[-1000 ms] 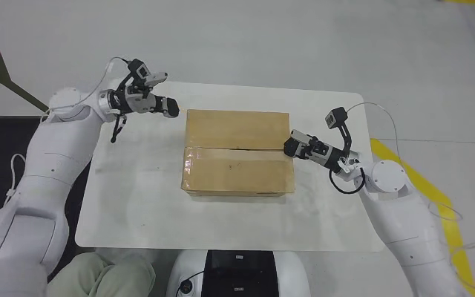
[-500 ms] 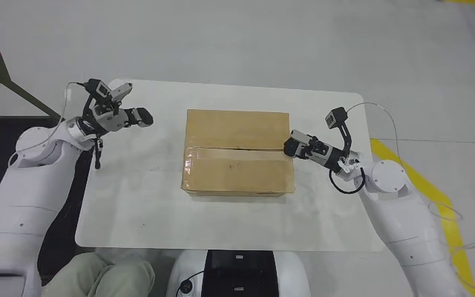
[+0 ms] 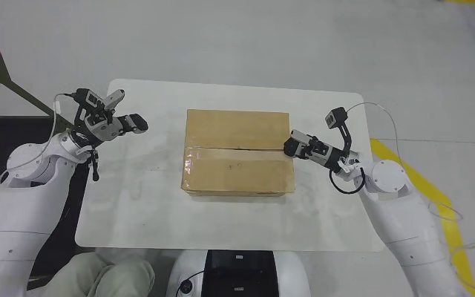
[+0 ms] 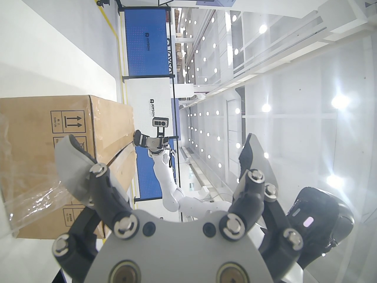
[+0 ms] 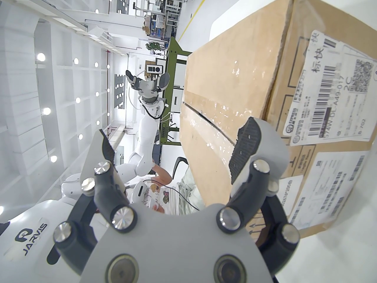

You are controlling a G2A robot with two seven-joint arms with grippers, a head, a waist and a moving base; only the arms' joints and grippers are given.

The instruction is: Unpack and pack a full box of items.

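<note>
A closed cardboard box (image 3: 237, 152) sits mid-table on the white table (image 3: 133, 200).

lab hall: blue partitions (image 4: 144, 45), green workbench (image 5: 173, 57)

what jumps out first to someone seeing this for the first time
The big cardboard box, flaps down, sits in the middle of the white table. The right end effector is open at the box's end by the centre seam, while the left end effector, also open, hangs apart from the box over the table's left side.
</note>
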